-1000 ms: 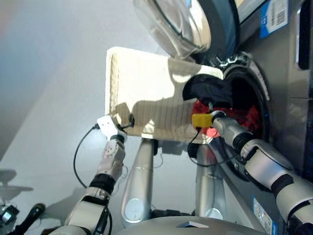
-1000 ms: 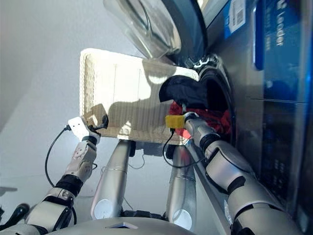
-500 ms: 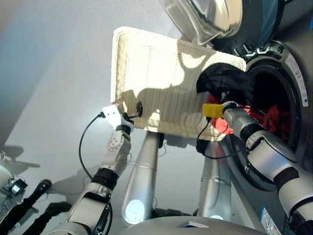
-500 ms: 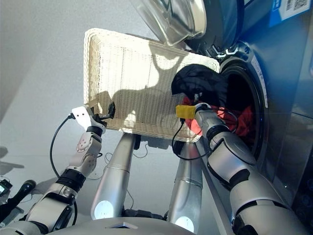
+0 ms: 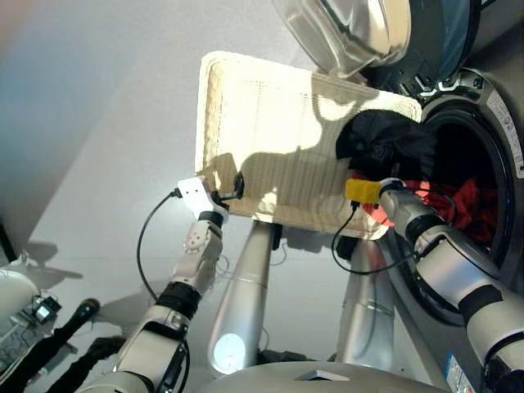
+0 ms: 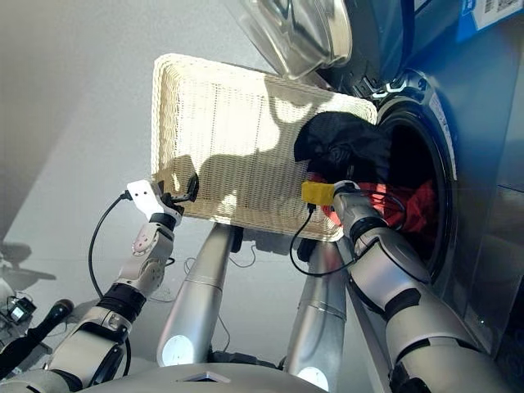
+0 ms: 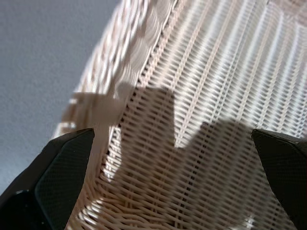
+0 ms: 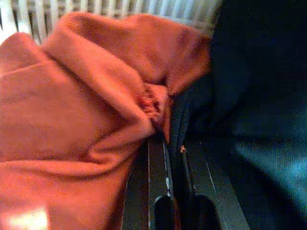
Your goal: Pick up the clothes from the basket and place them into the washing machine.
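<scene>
The cream woven basket [image 5: 270, 123] lies in front of the washing machine [image 5: 503, 115], whose clear glass door [image 5: 352, 33] hangs open above it. A dark garment [image 5: 385, 139] is bunched at the basket's edge by the drum mouth. Coral red cloth [image 5: 467, 201] lies inside the drum. My right gripper [image 8: 165, 139] is shut, pinching coral red cloth [image 8: 72, 120] and dark cloth [image 8: 254, 96] together; in the head views it is in plain sight over the red cloth, just below the dark garment. My left gripper [image 7: 172, 134] is open at the basket's near corner [image 5: 232, 187], its fingers on either side of the rim.
A black cable [image 5: 147, 246] loops from my left wrist. On the grey floor at the lower left lie a black rod-shaped object [image 5: 78, 313] and a white device [image 5: 16, 299]. A blue label [image 6: 491, 12] sits on the machine's front.
The whole picture has shifted with the head. My right gripper still holds the clothes at the drum mouth. My left gripper stays at the basket's corner.
</scene>
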